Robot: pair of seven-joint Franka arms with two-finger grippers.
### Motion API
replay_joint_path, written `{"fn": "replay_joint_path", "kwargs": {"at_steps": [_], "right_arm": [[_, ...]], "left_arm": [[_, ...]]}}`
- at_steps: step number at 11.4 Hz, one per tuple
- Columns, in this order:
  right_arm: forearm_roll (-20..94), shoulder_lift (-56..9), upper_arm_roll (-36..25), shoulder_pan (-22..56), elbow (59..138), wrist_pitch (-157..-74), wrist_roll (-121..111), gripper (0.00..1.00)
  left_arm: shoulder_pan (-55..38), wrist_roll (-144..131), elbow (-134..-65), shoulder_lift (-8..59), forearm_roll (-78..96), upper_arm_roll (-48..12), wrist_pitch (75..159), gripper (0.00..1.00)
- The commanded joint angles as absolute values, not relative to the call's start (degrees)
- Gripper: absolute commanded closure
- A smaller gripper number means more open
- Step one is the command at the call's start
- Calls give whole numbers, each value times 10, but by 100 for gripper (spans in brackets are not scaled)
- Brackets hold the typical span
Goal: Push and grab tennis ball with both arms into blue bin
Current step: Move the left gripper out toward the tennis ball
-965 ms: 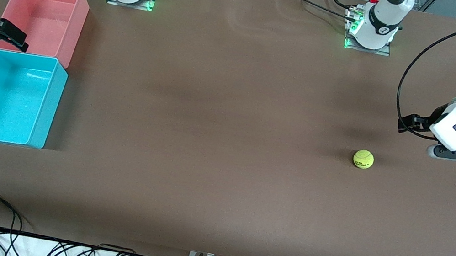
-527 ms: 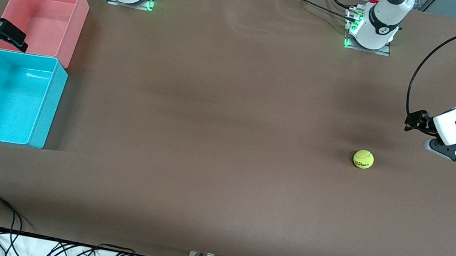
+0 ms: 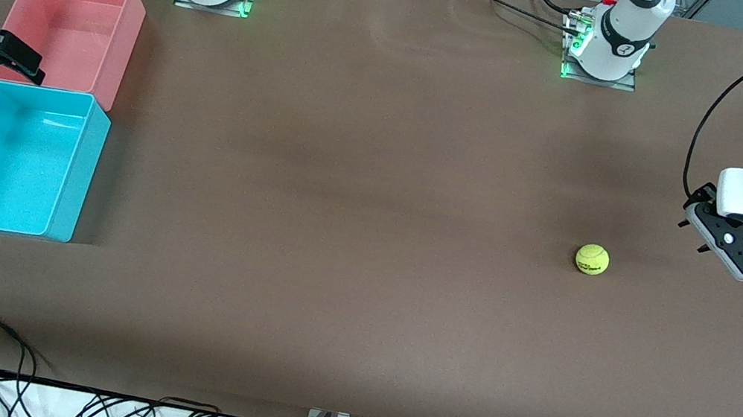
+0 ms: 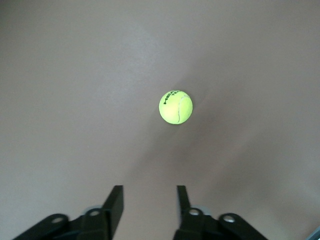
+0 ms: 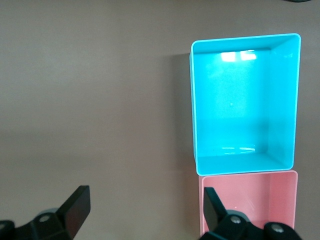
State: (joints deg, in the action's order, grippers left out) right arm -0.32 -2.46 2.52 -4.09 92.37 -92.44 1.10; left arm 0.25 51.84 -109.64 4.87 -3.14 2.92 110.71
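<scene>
I see the small fuzzy yellow-green tennis ball (image 3: 591, 260) on bare brown table (image 3: 352, 235) toward the left arm's end, well apart from the light-blue plastic bin (image 3: 17, 158) at the right arm's end. My left gripper (image 4: 147, 204), partly open and empty, hangs near it with the ball ahead of its fingers. The right gripper (image 5: 145, 210), wide open and empty, waits by the pink bin (image 3: 73, 30).
</scene>
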Motion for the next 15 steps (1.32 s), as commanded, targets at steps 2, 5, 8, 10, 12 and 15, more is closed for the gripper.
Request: {"fn": "replay_joint_path", "kwargs": {"at_steps": [2, 5, 8, 10, 12, 15], "right_arm": [[-5, -22, 25, -41, 925, -925, 2, 0], [-5, -22, 25, -41, 925, -925, 2, 0], [-5, -23, 25, -41, 925, -925, 2, 0], [-5, -23, 25, -41, 925, -925, 2, 0], [-5, -23, 25, -41, 925, -925, 2, 0], [-6, -25, 25, -40, 925, -925, 1, 0]], "left_arm": [[13, 684, -1130, 40, -34, 26, 1148, 52], [27, 795, -1163, 43, 2, 28, 1175, 51], [28, 845, -1188, 47, 3, 29, 1206, 69], [25, 856, -1189, 60, -4, 29, 1207, 89], [27, 877, -1207, 71, -5, 29, 1242, 96], [28, 933, -1223, 95, -2, 29, 1303, 93]]}}
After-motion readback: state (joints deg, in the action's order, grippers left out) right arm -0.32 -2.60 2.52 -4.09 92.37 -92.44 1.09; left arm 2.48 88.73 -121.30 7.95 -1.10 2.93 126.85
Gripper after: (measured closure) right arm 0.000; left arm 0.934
